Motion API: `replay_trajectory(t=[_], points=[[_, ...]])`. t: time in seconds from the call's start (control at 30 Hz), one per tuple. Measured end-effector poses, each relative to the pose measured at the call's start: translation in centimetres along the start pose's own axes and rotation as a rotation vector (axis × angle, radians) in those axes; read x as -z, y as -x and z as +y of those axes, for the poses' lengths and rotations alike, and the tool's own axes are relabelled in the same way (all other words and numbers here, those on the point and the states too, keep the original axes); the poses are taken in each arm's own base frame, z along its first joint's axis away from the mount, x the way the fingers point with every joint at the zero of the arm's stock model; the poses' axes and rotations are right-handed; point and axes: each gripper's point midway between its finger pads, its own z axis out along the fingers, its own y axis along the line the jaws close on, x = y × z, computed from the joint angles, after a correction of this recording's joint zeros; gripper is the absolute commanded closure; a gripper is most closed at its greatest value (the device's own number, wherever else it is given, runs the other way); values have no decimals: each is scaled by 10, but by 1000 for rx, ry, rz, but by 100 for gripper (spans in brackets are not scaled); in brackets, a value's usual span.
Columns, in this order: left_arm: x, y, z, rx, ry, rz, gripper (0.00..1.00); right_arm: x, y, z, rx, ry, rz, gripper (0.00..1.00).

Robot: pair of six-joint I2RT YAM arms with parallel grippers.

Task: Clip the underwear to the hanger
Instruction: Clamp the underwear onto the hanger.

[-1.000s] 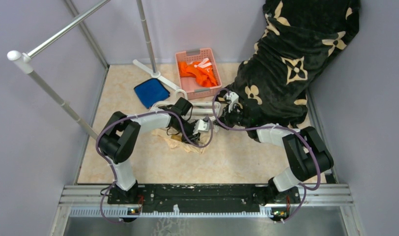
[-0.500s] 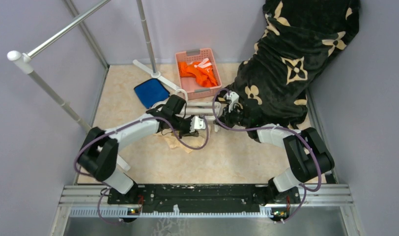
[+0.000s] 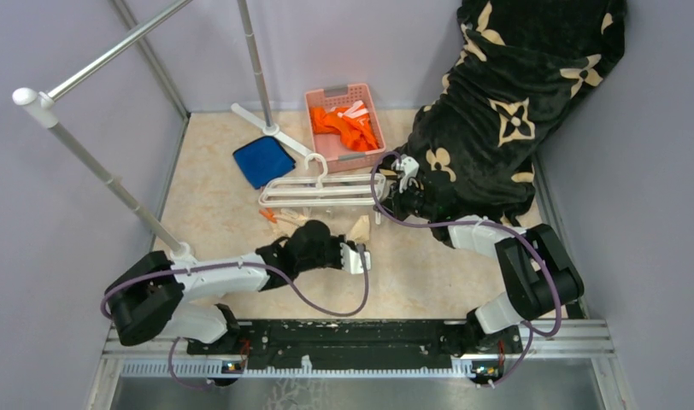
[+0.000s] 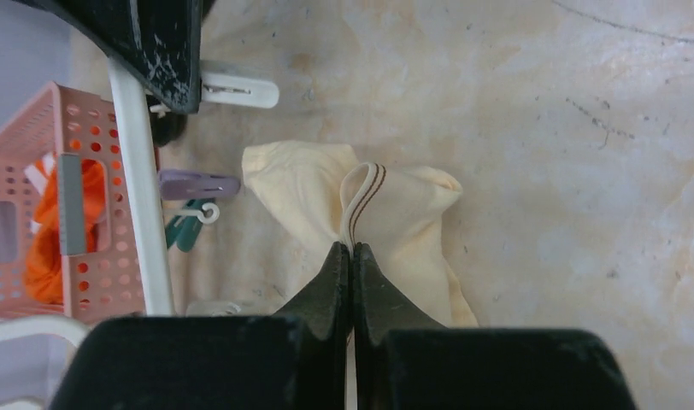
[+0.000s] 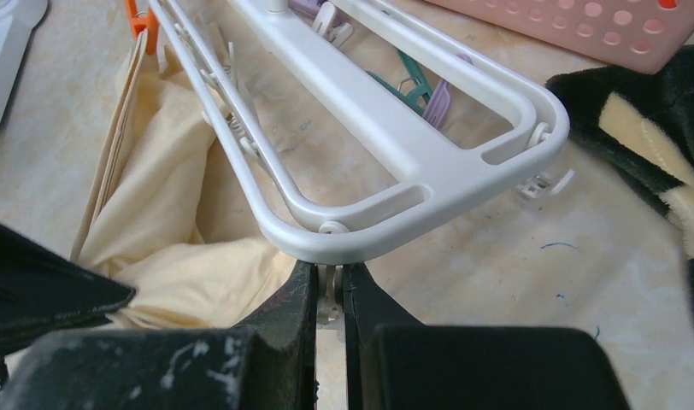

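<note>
The pale peach underwear (image 4: 403, 213) lies bunched on the floor, and my left gripper (image 4: 352, 249) is shut on its striped waistband fold. From above, the left gripper (image 3: 357, 242) sits low and near, with the underwear (image 3: 359, 229) just ahead of it and partly hidden by the arm. The white hanger (image 3: 318, 190) lies flat behind it. My right gripper (image 5: 329, 295) is shut on a small clear clip (image 5: 329, 282) that dangles under the hanger's (image 5: 395, 145) rounded right end. In the top view the right gripper (image 3: 382, 207) is at that end.
A pink basket (image 3: 344, 128) with orange clothes stands at the back, a blue folded cloth (image 3: 262, 161) left of it. A black patterned blanket (image 3: 497, 111) covers the back right. Grey rack poles (image 3: 256, 60) rise at the back left. Purple and white (image 4: 237, 90) pegs are clipped onto the hanger.
My left gripper closed on the underwear and the left arm rose and turned, lifting part of the fabric. The right gripper stayed put.
</note>
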Motion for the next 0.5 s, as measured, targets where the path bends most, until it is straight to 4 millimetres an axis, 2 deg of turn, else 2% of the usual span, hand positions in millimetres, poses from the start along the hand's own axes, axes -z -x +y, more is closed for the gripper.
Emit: replay_trajectory(t=[0.23, 0.37, 0.5], points=[[-13, 16, -7, -87, 233, 25, 100, 0, 0, -3, 0, -15, -2, 100], [-15, 18, -13, -122, 381, 44, 86, 0, 0, -2, 0, -14, -2, 100], [-24, 19, -31, -163, 450, 73, 72, 0, 0, -2, -1, -14, -2, 100]])
